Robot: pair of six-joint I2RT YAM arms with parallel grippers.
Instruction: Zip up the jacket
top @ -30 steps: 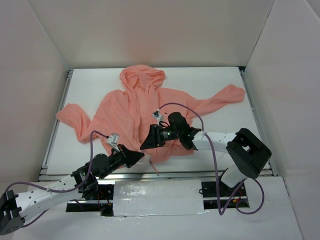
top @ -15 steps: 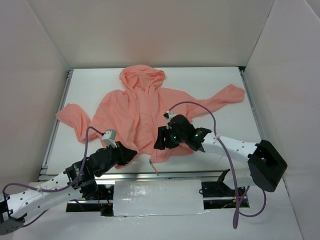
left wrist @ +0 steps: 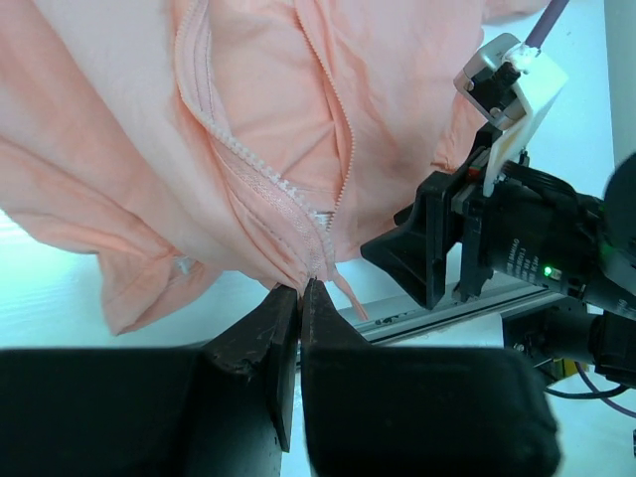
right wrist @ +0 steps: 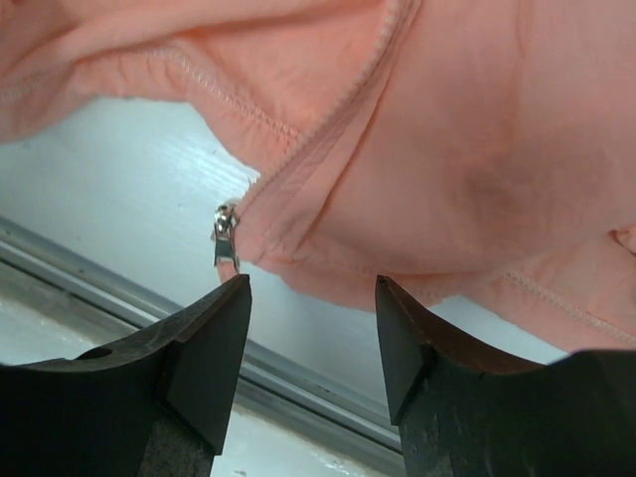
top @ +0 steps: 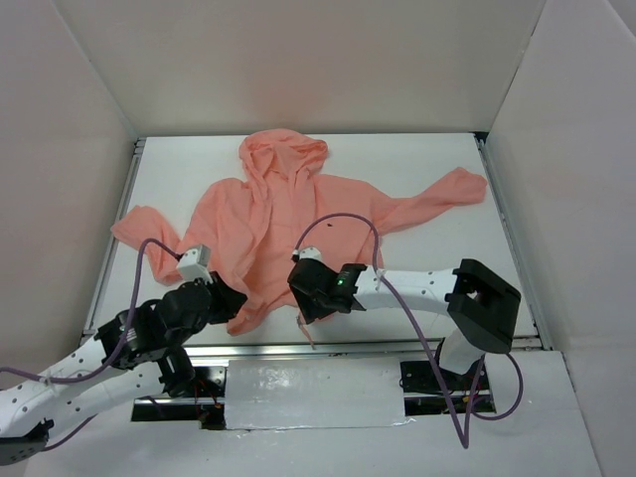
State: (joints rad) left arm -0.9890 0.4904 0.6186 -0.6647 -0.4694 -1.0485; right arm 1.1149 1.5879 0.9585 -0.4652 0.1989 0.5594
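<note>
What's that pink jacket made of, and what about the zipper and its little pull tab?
The jacket looks like thin, matte woven cloth, possibly a light synthetic: it folds and wrinkles softly. The zipper teeth look like pale pink plastic, chunky and matched to the cloth. The pull tab looks like shiny silver metal.

White tubular arms (top: 417,288) with bulky black joints (top: 484,303). The left gripper (left wrist: 298,290) and right gripper (right wrist: 310,288) have matte black wedge fingers (right wrist: 204,348); behind them are purple cables (top: 343,216), white connector blocks (left wrist: 509,79) and one green light (left wrist: 547,270).
</note>
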